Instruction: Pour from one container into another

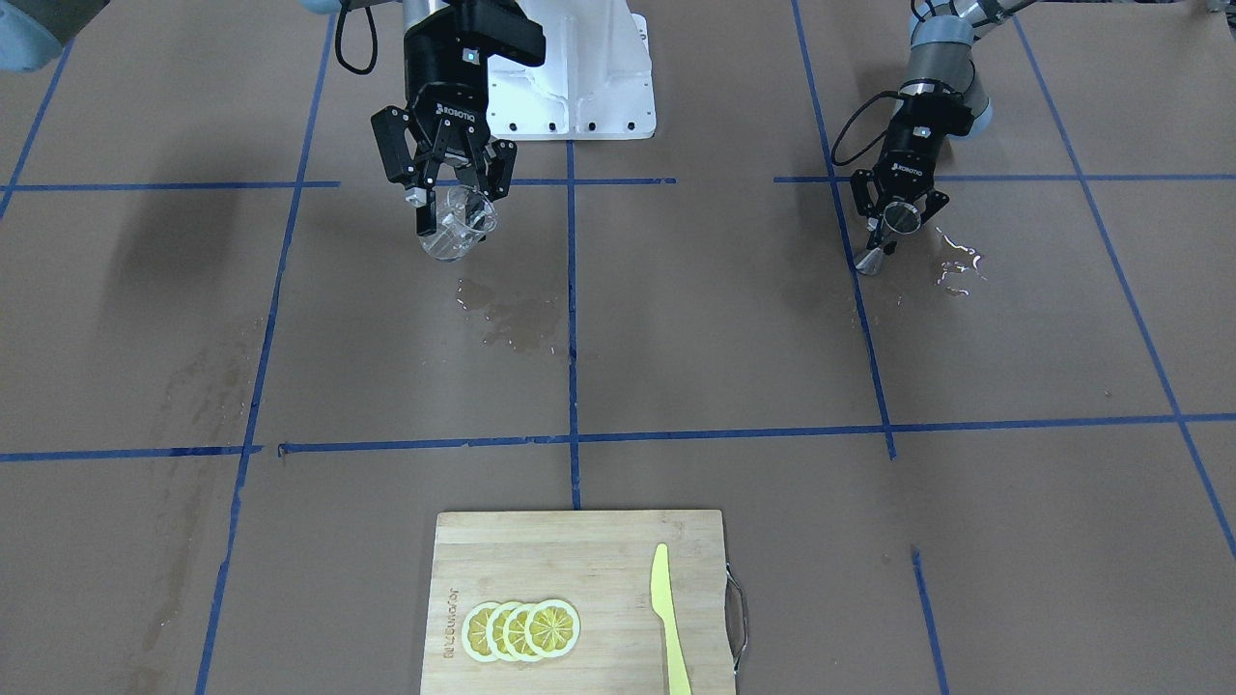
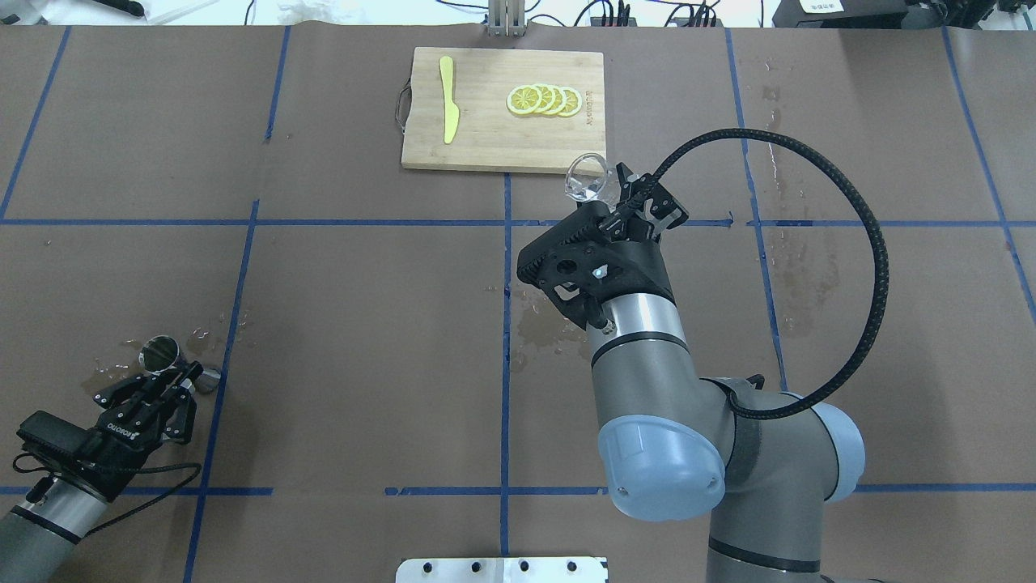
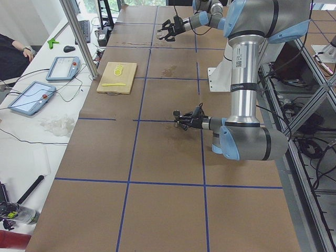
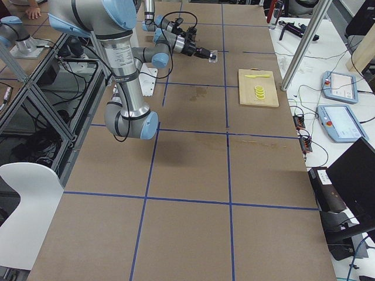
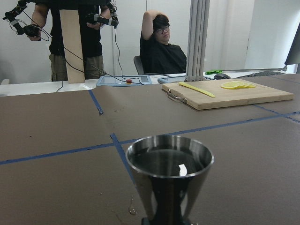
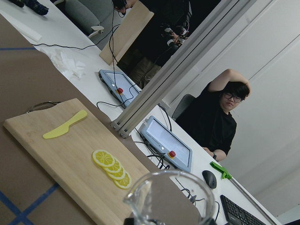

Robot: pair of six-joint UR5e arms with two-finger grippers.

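Observation:
My right gripper (image 1: 452, 205) is shut on the small clear glass cup (image 1: 460, 225), held in the air over the table's middle. The cup (image 2: 586, 176) shows just short of the cutting board, and its rim with the pouring lip (image 6: 169, 197) fills the bottom of the right wrist view. Far off at the table's left end, my left gripper (image 2: 180, 382) is shut on the waist of the steel hourglass jigger (image 2: 161, 354). The jigger (image 5: 169, 174) stands upright with dark liquid in its upper cone. The jigger (image 1: 890, 235) is low, at the table surface.
Spilled water (image 1: 958, 261) glints beside the jigger, and a wet stain (image 1: 512, 319) lies under the cup's area. A wooden cutting board (image 2: 486, 138) holds lemon slices (image 2: 544, 100) and a yellow knife (image 2: 448, 109). People sit and stand beyond the far edge.

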